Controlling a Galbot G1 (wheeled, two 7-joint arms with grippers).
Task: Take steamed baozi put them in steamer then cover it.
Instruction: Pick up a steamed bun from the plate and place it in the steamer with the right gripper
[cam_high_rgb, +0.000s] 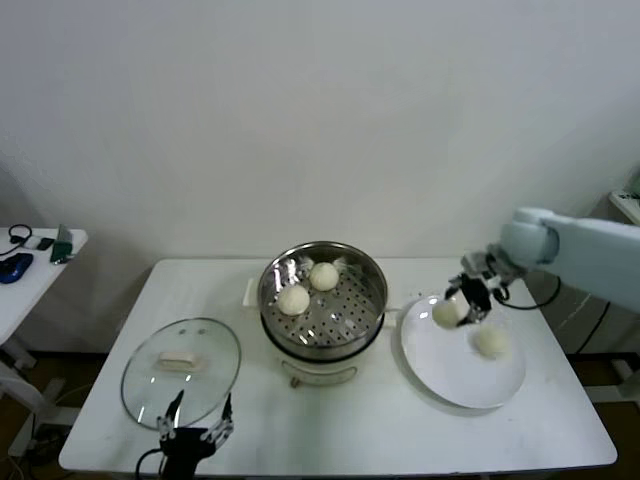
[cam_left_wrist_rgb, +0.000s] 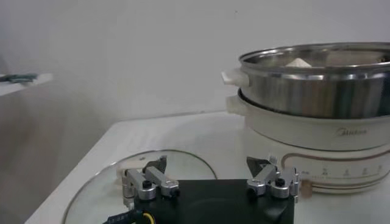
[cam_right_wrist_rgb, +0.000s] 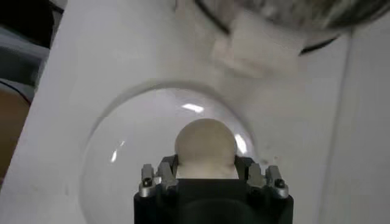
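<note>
The steamer (cam_high_rgb: 323, 295) stands at the centre of the white worktop (cam_high_rgb: 100, 400) on its white cooker base (cam_left_wrist_rgb: 317, 143), uncovered, with two steamed baozi inside: one (cam_high_rgb: 293, 299) toward the robot's left on the perforated floor and one (cam_high_rgb: 323, 276) just behind it, nearer the far wall. The cover (cam_high_rgb: 182, 372) lies flat on the worktop to the left of the steamer, its cream bar handle (cam_high_rgb: 175, 361) facing up. The white plate (cam_high_rgb: 463, 352) sits to the right of the steamer and carries one loose baozi (cam_high_rgb: 490, 342) on its right part. The right hand (cam_high_rgb: 462, 306) is over the far left part of the plate, fingers closed on the sides of a fourth baozi (cam_right_wrist_rgb: 205, 148); the right wrist view shows the bun seated between the two fingers above the plate surface. This bun is lifted clear of the plate. The left hand (cam_high_rgb: 196, 428) is at the near edge of the worktop, just beside the near rim of the cover, with its fingers spread wide and holding nothing.
</note>
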